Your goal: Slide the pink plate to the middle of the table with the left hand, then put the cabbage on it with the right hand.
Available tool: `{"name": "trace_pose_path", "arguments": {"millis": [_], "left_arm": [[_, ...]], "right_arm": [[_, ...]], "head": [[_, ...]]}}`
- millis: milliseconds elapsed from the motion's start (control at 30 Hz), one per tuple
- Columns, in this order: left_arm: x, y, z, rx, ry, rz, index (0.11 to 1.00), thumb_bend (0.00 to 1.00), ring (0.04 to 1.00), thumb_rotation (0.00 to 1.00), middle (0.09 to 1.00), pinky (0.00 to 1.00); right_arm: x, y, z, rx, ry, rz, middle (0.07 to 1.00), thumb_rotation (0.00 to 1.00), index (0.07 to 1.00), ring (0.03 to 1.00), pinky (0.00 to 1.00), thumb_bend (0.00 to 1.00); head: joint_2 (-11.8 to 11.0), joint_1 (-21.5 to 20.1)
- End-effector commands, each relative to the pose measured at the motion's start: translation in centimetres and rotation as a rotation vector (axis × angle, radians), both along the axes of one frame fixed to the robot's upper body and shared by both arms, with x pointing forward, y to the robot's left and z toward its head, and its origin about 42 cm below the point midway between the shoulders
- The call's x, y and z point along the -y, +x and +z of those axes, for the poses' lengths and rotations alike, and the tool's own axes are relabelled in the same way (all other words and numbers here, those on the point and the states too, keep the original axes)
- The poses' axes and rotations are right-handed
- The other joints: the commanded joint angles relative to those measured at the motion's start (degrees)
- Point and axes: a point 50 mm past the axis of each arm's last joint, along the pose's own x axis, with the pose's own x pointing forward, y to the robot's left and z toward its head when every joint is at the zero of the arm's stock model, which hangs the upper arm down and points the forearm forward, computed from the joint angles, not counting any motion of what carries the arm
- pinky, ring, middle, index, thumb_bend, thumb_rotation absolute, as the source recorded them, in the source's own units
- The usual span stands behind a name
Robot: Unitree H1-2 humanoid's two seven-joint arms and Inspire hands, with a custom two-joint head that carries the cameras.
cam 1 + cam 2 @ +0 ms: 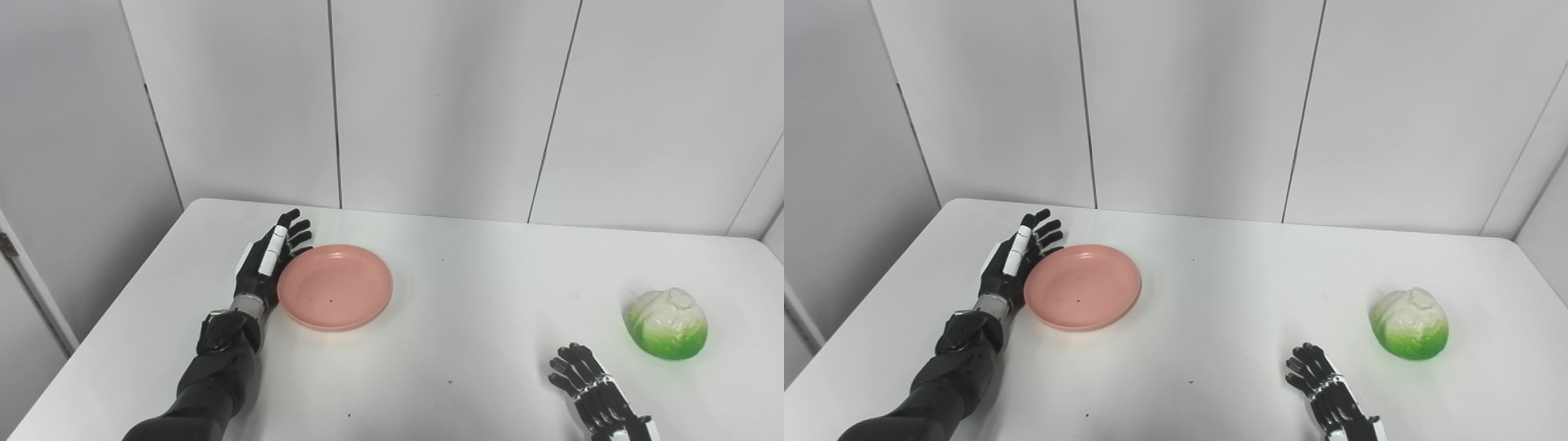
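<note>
My two hands at the white counter (478, 288), plate push under way, cabbage untouched.

Nearest, my right hand (591, 392) rests low on the counter, fingers loosely curled and apart, holding nothing; just beyond it to the right lies the cabbage (667, 323), rounded, probably light and smooth, best cupped from above around its widest part. Farther left, my left hand (266, 260) stands on its edge, fingers extended, touching the left rim of the plate (335, 285): shallow, stiff, likely slippery, empty, left of centre; push at the rim.
</note>
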Motion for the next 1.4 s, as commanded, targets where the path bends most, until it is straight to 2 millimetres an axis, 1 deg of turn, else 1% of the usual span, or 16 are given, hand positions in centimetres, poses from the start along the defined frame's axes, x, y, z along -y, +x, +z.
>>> {"name": "trace_pose_path", "arguments": {"millis": [0,33,67,100,133,167,200,300,433,533,700,867,967,1067,1233,1367], "left_arm": [[2.3,0.0,-0.8,-0.025,-0.022,-0.021,0.837,0.93,0.849,0.79,0.832,0.74],[2.5,0.0,-0.9,-0.03,-0.026,-0.023,0.836,0.92,0.849,0.79,0.831,0.74],[2.7,0.0,-1.0,-0.035,-0.024,-0.026,0.836,0.92,0.847,0.79,0.831,0.74],[2.8,0.0,-1.1,-0.041,-0.019,-0.029,0.835,0.92,0.845,0.79,0.83,0.73],[3.0,-0.1,-1.3,-0.044,-0.014,-0.032,0.838,0.92,0.846,0.79,0.833,0.74],[3.2,-0.1,-1.4,-0.048,-0.01,-0.034,0.841,0.91,0.848,0.8,0.838,0.74],[3.2,-0.1,-1.5,-0.05,-0.008,-0.035,0.844,0.91,0.848,0.8,0.842,0.74],[4.1,-0.4,-2.2,-0.072,-0.03,-0.038,0.846,0.89,0.86,0.81,0.854,0.76],[5.4,-0.6,-2.8,-0.092,-0.065,-0.053,0.839,0.89,0.864,0.8,0.859,0.79],[6.5,-0.8,-3.2,-0.105,-0.073,-0.058,0.836,0.9,0.862,0.79,0.855,0.8],[9.1,-1.2,-3.9,-0.101,-0.106,-0.061,0.838,0.9,0.869,0.79,0.854,0.81],[11.5,-1.5,-3.6,-0.063,-0.171,-0.047,0.833,0.91,0.88,0.8,0.854,0.83],[13.0,-1.5,-3.1,-0.041,-0.178,-0.058,0.827,0.92,0.874,0.81,0.849,0.83],[13.6,-1.4,-2.7,-0.023,-0.164,-0.075,0.831,0.92,0.874,0.84,0.858,0.81],[14.7,-1.1,-2.0,-0.009,-0.157,-0.092,0.839,0.93,0.883,0.84,0.863,0.81],[15.3,-1.3,-1.9,0.0,-0.155,-0.104,0.848,0.92,0.889,0.86,0.867,0.83]], "right_arm": [[-0.8,-1.3,-3.8,-0.252,0.0,0.007,0.863,0.93,0.86,0.837,0.82,0.93],[-1.0,-1.3,-3.8,-0.251,-0.001,0.007,0.863,0.93,0.86,0.835,0.81,0.93],[-1.1,-1.2,-3.7,-0.25,-0.004,0.007,0.863,0.94,0.86,0.835,0.81,0.93],[-1.3,-1.1,-3.7,-0.248,-0.008,0.008,0.863,0.94,0.86,0.834,0.81,0.93],[-1.5,-1.1,-3.6,-0.247,-0.01,0.009,0.863,0.94,0.86,0.833,0.81,0.92],[-1.6,-1.1,-3.6,-0.247,-0.009,0.011,0.862,0.94,0.858,0.832,0.81,0.92],[-1.8,-1.0,-3.6,-0.247,-0.009,0.011,0.859,0.94,0.855,0.831,0.81,0.92],[-2.5,-1.0,-3.4,-0.253,0.003,0.011,0.859,0.93,0.85,0.831,0.81,0.9],[-3.4,-0.9,-3.2,-0.257,0.008,0.016,0.863,0.93,0.855,0.835,0.82,0.89],[-3.9,-0.7,-3.4,-0.259,0.001,0.017,0.868,0.94,0.862,0.84,0.83,0.89],[-4.5,-0.7,-3.5,-0.253,-0.013,0.024,0.869,0.97,0.868,0.841,0.83,0.88],[-4.8,-1.0,-3.5,-0.25,-0.017,0.025,0.872,0.98,0.873,0.847,0.83,0.88],[-5.1,-1.1,-3.7,-0.251,-0.007,0.025,0.867,0.98,0.872,0.845,0.83,0.87],[-5.3,-1.0,-3.8,-0.248,-0.003,0.028,0.866,0.97,0.876,0.843,0.83,0.87],[-5.5,-1.0,-3.7,-0.242,-0.011,0.032,0.874,0.98,0.879,0.846,0.82,0.87],[-5.8,-1.2,-3.4,-0.233,-0.011,0.031,0.872,0.98,0.877,0.844,0.82,0.86]], "head": [[0.06,-0.16],[0.2,-1.67],[0.2,-1.67],[0.35,-3.15],[0.35,-3.15],[0.49,-4.43],[0.49,-4.43],[0.7,-6.63],[0.61,-8.04],[-0.89,-8.74],[-1.92,-9.14],[-2.34,-9.27],[-3.64,-9.4],[-3.79,-9.44],[-3.89,-10.02],[-2.88,-11.13]]}}
